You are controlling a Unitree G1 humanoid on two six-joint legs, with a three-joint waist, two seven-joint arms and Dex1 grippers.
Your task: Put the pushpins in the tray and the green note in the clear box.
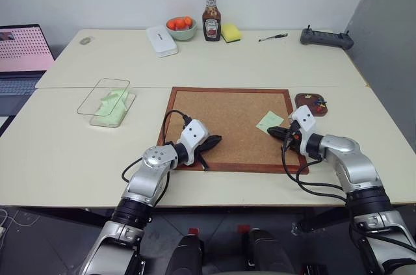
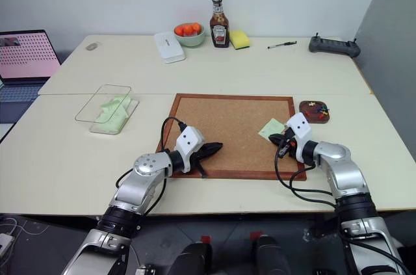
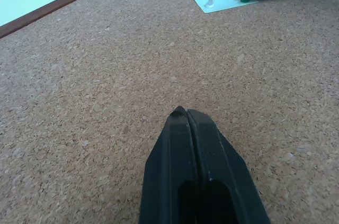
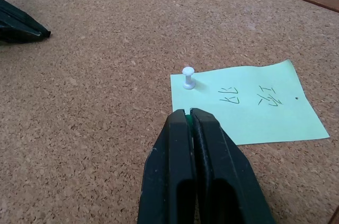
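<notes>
The green note [image 4: 249,105] lies on the cork board's right part, with a white pushpin [image 4: 187,78] standing in one corner. My right gripper [image 4: 188,113] is shut at the note's near corner on a green pushpin [image 3: 244,0], of which only a sliver shows between the fingers. Over the board's near left part my left gripper [image 1: 218,138] is shut with nothing in it. To the right of the board sits the tray [image 1: 299,103], holding several coloured pushpins [image 1: 316,101]. The clear box [image 1: 88,103] stands at the left with green paper in it.
The wood-framed cork board [image 1: 221,116] lies mid-table. Along the far edge stand a white case [image 1: 161,40], a bowl of oranges [image 1: 181,28], a ketchup bottle [image 1: 211,18], a yellow sponge [image 1: 231,32], a pen [image 1: 272,38] and a controller [image 1: 326,38]. A laptop [image 1: 23,54] sits far left.
</notes>
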